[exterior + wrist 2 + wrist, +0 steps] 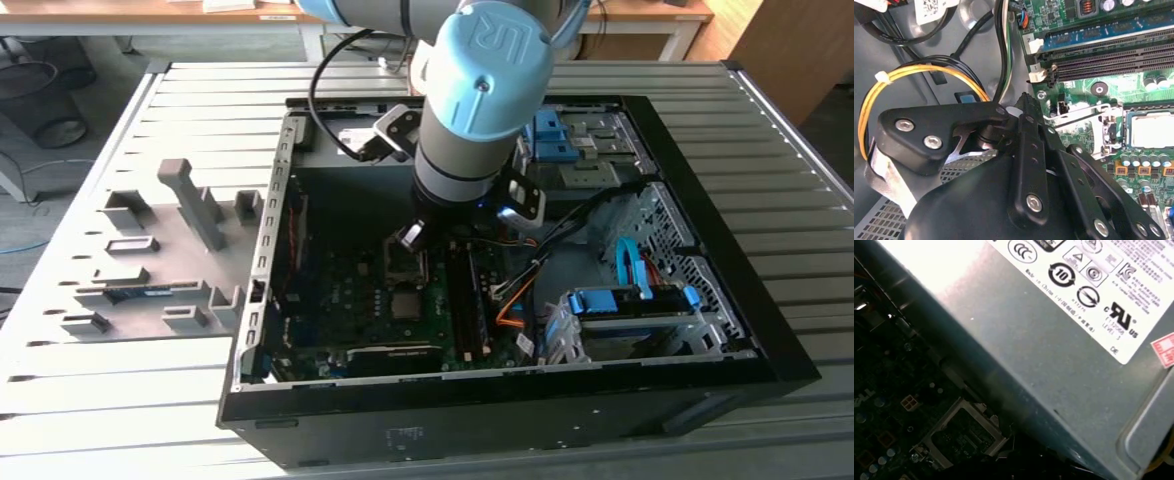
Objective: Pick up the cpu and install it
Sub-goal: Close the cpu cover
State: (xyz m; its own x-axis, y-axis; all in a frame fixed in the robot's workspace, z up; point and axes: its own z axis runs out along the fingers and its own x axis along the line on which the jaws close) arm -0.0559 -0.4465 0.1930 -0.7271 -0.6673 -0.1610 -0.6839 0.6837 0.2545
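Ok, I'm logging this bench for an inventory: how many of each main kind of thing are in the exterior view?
robot arm: 1
computer case: 1
motherboard: 1
cpu: 1
grey fixture tray: 1
Total: 5

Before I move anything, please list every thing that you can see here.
cpu: one, silver-grey, lying in the socket frame on the motherboard.
motherboard: one, green, flat inside the computer case.
computer case: one, black, open, on the table.
power supply: one, grey, labelled, beside the motherboard.
cable loop: one, orange-yellow, beside the gripper.
drive cage: one, blue and metal, in the case at the exterior view's right.
parts tray: one, grey, at the exterior view's left of the case.
table: one, grey, slatted.
arm: one, grey and light blue, reaching into the case.
gripper: one, black, above the case floor near the motherboard.
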